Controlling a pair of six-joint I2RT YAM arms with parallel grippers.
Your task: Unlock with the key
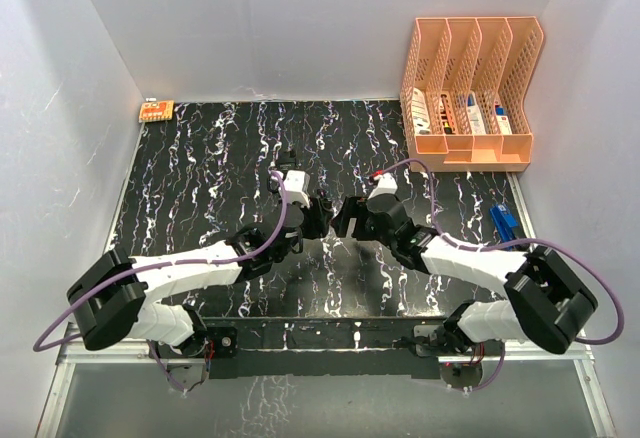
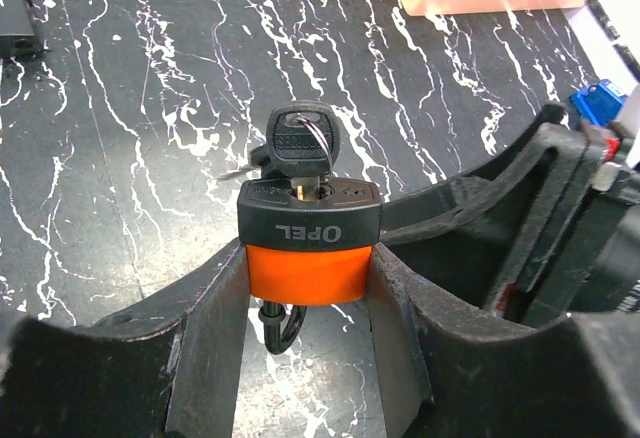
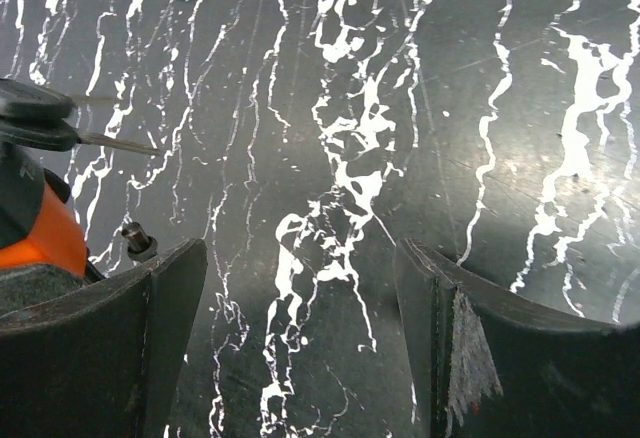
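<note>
Padlock (image 2: 308,226) clamped in left tool (image 2: 308,303); right tool (image 3: 300,268) spread.

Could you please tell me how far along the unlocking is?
Done: the key sits in the padlock, which the left gripper clamps. In hand: the right gripper hangs open beside it, holding nothing. Left: grasp and turn the key; I cannot tell whether the padlock has opened.
</note>
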